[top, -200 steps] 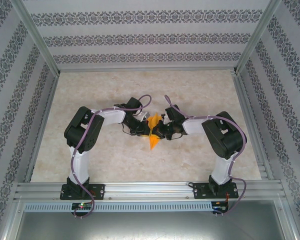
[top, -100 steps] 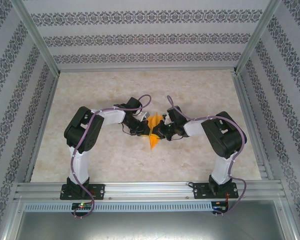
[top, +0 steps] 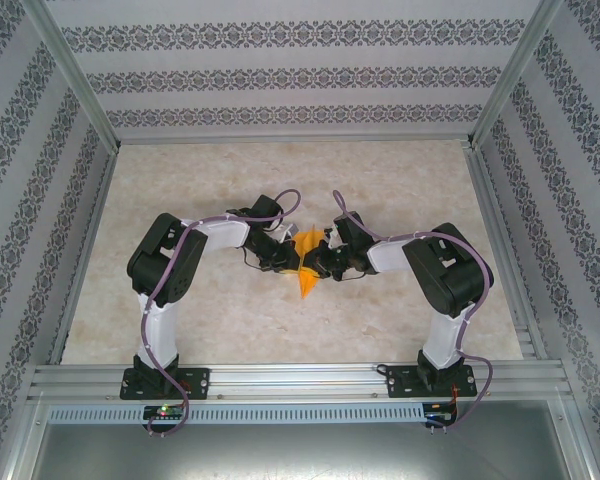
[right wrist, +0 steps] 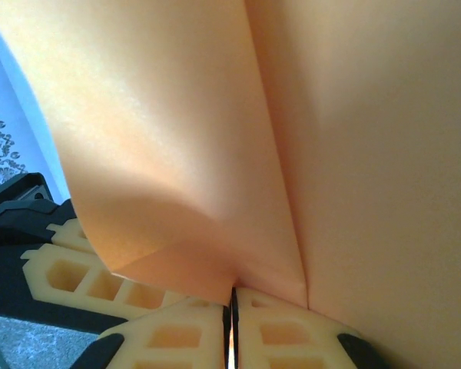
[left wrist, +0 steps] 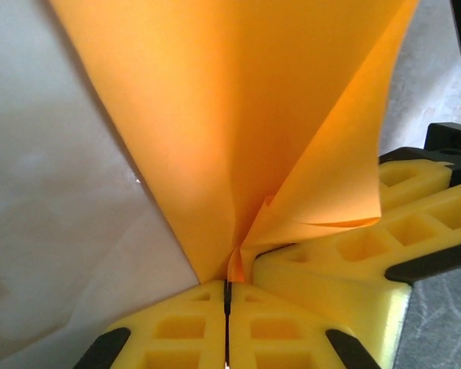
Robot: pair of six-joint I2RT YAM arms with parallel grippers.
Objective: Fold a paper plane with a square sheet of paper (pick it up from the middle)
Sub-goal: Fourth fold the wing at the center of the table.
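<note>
Barely anything has moved: low in each wrist view the left gripper [left wrist: 227, 286] and right gripper [right wrist: 232, 296] stay pinched shut on the folded orange paper [left wrist: 238, 115], held over the table [top: 400, 180] at mid-frame overhead, so the fold likely still awaits pressing.

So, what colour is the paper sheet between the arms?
The paper sheet is plain orange, clearest in the left wrist view.

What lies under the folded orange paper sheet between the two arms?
Under the thin folded orange paper sheet lies the pale marbled tabletop, visible beyond its edges. The patch directly beneath is covered by the paper, so whether the sheet touches it cannot be told.
</note>
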